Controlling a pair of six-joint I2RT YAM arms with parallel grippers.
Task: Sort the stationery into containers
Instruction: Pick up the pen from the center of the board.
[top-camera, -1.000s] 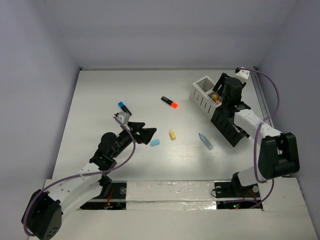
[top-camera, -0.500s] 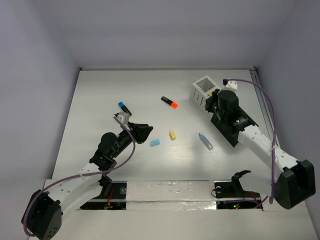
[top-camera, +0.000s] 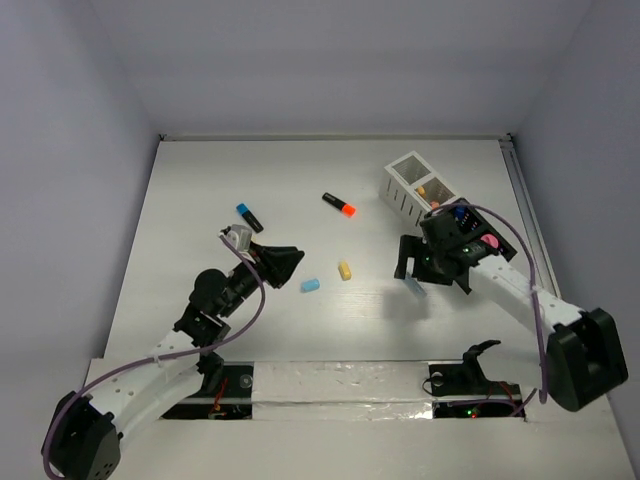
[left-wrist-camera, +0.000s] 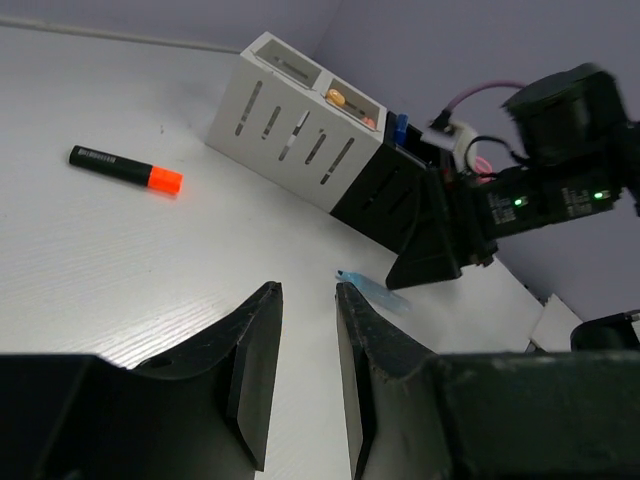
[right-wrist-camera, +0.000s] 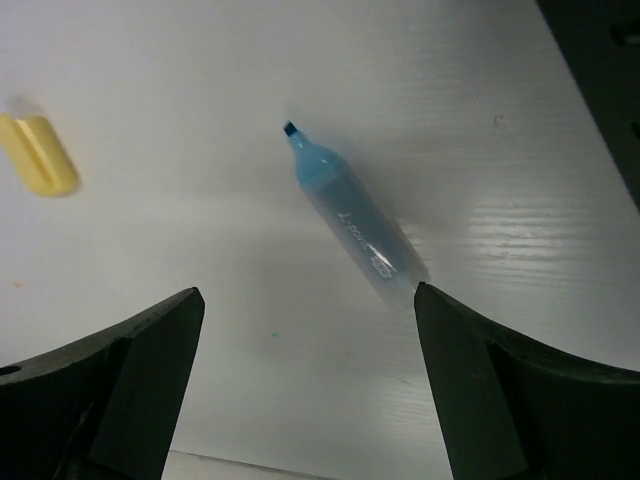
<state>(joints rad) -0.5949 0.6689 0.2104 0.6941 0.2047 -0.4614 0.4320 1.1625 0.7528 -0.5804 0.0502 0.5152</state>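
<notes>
A pale blue marker (right-wrist-camera: 355, 220) lies uncapped on the table, and my right gripper (right-wrist-camera: 305, 297) hangs over it, open wide, with the marker's rear end close to the right finger (right-wrist-camera: 470, 360). In the top view this gripper (top-camera: 420, 268) stands just below the white boxes, which hold small items. My left gripper (left-wrist-camera: 308, 290) hovers over bare table, its jaws a narrow gap apart and empty. A yellow piece (top-camera: 345, 270) and a blue piece (top-camera: 311, 285) lie just right of this gripper (top-camera: 285, 262).
A black marker with an orange cap (top-camera: 339, 205) lies mid-table. A black marker with a blue cap (top-camera: 248, 216) lies left of it. The black boxes (left-wrist-camera: 385, 190) join onto the white ones, partly under the right arm. Walls enclose the table.
My right arm swung from above the containers down to the pale blue marker, and its jaws now stand wide. The left jaws closed to a narrow gap and barely moved.
</notes>
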